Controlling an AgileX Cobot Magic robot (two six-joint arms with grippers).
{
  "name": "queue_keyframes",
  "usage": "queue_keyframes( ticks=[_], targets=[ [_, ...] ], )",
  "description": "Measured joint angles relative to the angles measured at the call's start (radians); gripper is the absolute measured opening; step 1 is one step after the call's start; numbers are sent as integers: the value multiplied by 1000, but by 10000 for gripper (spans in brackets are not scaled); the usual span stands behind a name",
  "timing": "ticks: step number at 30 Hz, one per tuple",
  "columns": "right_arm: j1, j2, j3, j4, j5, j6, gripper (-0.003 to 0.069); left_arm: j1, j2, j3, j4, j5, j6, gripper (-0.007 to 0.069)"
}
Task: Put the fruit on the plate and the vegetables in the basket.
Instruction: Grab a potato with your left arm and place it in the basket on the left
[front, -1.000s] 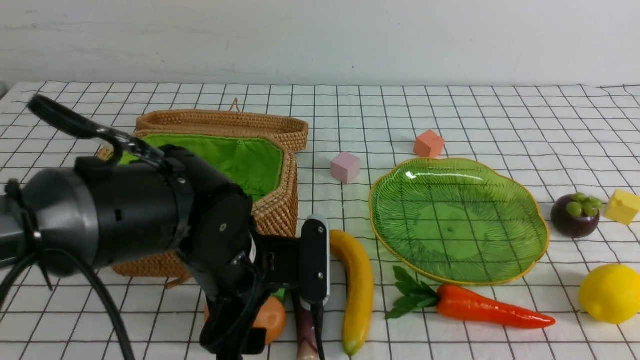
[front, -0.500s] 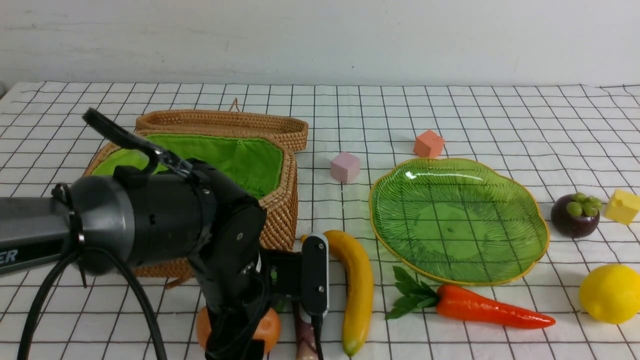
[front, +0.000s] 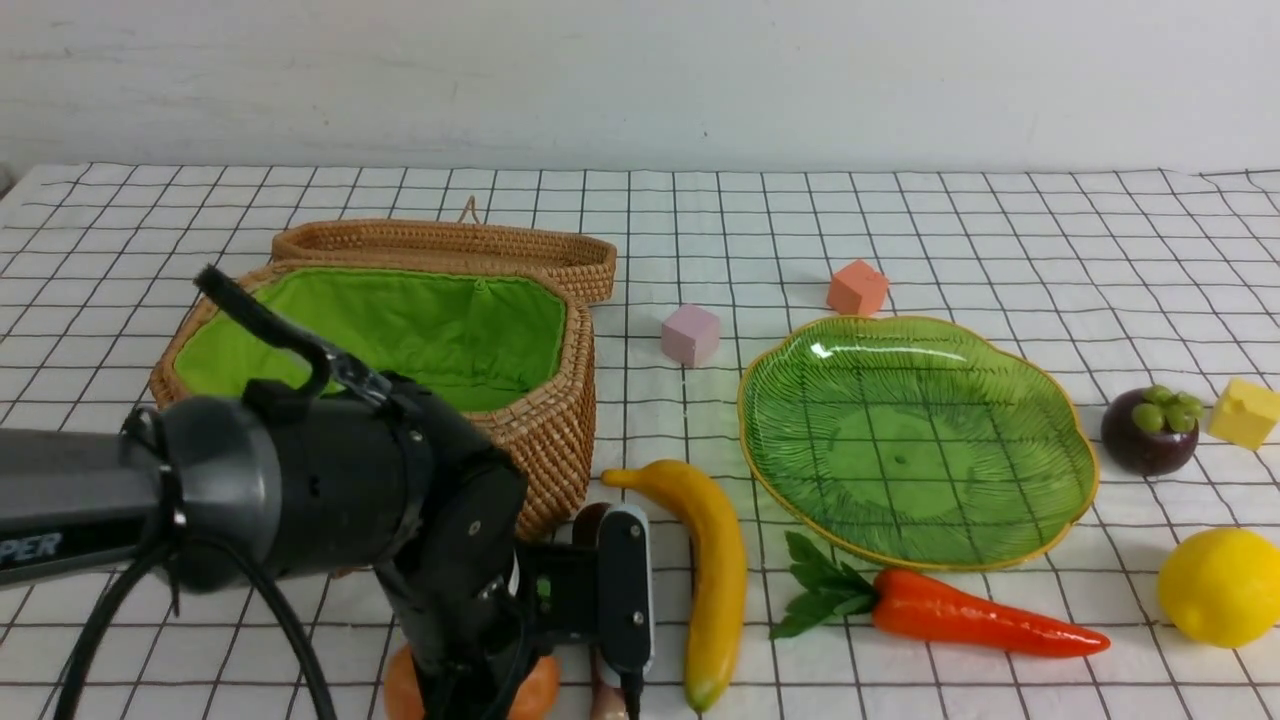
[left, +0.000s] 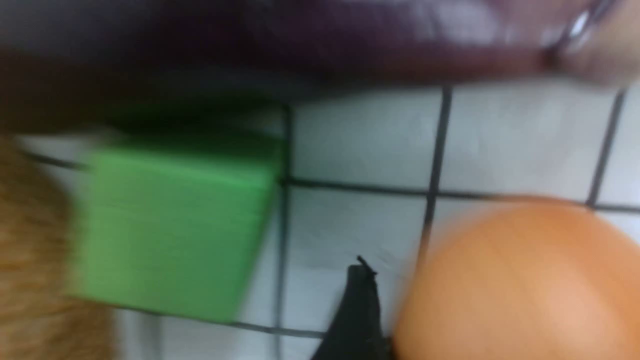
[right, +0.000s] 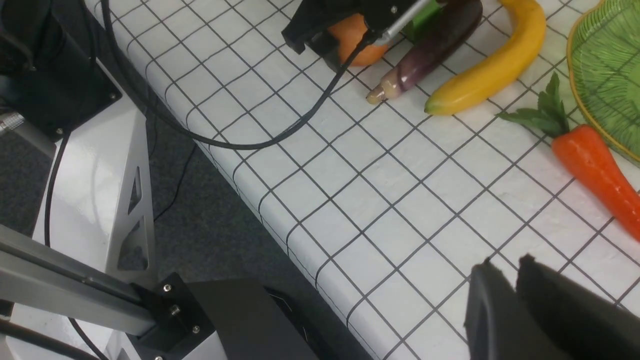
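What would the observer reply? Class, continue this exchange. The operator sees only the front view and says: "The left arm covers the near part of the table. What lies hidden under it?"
Observer: A dark purple eggplant lies alongside the banana, its pale stem end toward the table's near edge.
Operator: Anything else down there?
Observer: A green cube sits beside the eggplant, apart from the orange.
Operator: And the right arm? I cannot see it at all.
Observer: The right gripper hangs above the checked cloth near the table's edge, jaws close together, holding nothing.
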Motion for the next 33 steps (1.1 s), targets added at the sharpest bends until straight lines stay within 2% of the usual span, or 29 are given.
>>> queue_keyframes(
  ticks=[3, 11, 20, 25, 33],
  targets=[
    [0, 0, 0, -23, -10, 7, 99, 1, 8, -3, 3, 1, -24, 567],
    [0, 0, 0, -172, -81, 143, 105, 1, 12, -8, 10, 7, -44, 566],
    [0, 0, 0, -179, -154, 158, 109, 1, 5, -9, 13, 14, -48, 566],
    [0, 0, 0, -179, -196, 158, 113, 1, -51, 4, -2, 100, -48, 565],
    [0, 0, 0, -180, -239, 179, 123, 1, -320, -24, -7, 253, -91, 565]
  ],
)
